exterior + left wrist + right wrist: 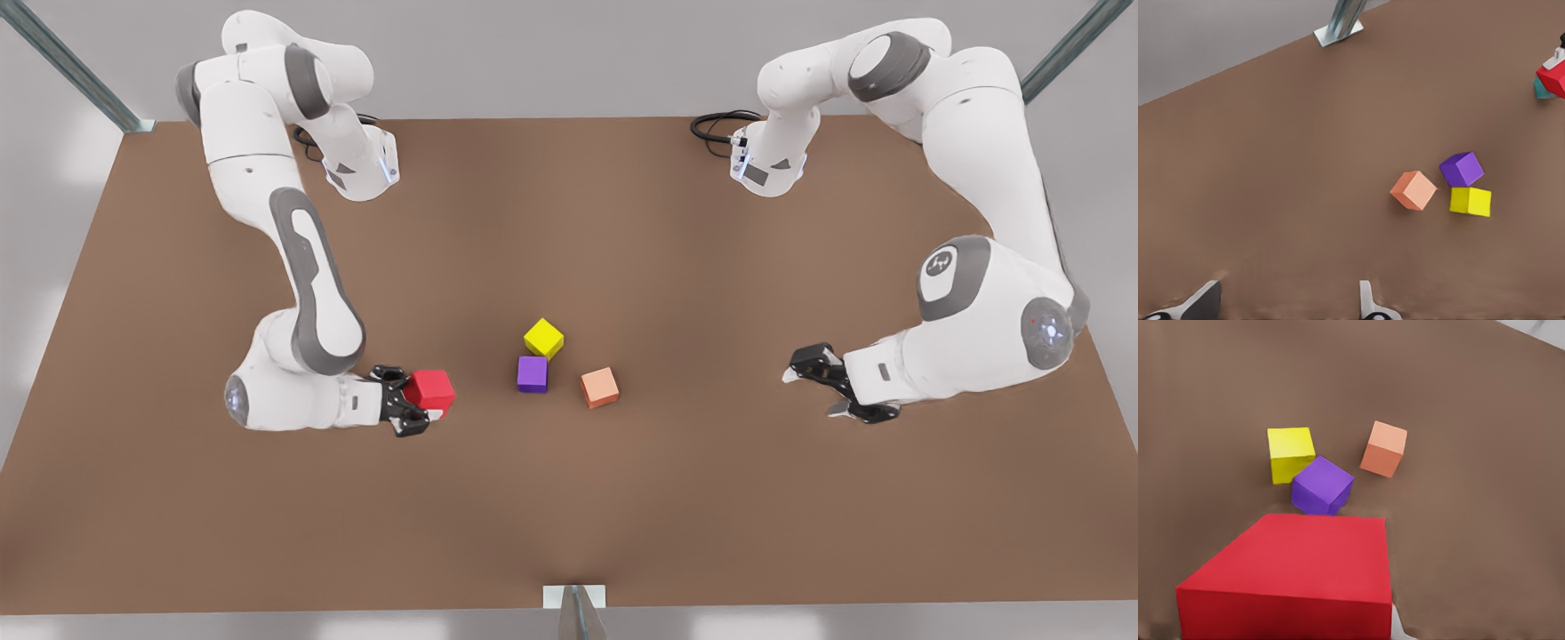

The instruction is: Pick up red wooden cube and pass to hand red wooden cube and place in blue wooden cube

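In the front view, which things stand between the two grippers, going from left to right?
right gripper holding the red wooden cube → purple cube → yellow cube → salmon-orange cube → left gripper, open and empty.

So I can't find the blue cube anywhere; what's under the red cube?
In the left wrist view a sliver of the teal blue wooden cube peeks out beneath the red wooden cube, held by the right gripper. The rest is covered; contact can't be told.
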You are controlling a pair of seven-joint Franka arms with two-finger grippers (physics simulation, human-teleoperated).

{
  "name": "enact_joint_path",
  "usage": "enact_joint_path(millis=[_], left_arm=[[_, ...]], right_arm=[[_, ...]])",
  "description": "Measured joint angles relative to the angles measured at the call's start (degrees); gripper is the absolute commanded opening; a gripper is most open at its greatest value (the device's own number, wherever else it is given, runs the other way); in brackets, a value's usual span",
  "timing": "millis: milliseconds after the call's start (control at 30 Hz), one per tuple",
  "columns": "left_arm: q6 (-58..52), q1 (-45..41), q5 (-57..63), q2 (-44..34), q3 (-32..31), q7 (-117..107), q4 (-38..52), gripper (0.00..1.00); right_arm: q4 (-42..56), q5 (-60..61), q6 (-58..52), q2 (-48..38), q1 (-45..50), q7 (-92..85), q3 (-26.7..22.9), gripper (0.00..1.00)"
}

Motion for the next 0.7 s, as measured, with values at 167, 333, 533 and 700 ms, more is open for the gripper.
enact_joint_path(millis=[167, 333, 533, 700], left_arm=[[-0.70, -11.67, -2.27, -21.94, 25.50, -1.93, -24.45, 1.00], [-3.01, -12.68, -2.81, -15.45, 25.46, -3.39, -19.18, 1.00], [-4.38, -11.08, -2.62, -13.44, 25.37, -4.67, -17.42, 1.00], [-4.86, -10.83, -2.58, -13.37, 25.37, -5.42, -17.41, 1.00]], right_arm=[[-4.71, -30.89, 7.62, -2.39, -2.58, 5.30, -0.80, 0.70], [-17.56, -41.81, 17.17, -8.76, -4.01, 8.88, -0.90, 0.70], [-27.59, -45.83, 26.93, -12.38, -4.08, 12.63, -1.57, 0.70], [-34.58, -47.19, 33.37, -15.00, -4.88, 14.94, -2.20, 0.70]])
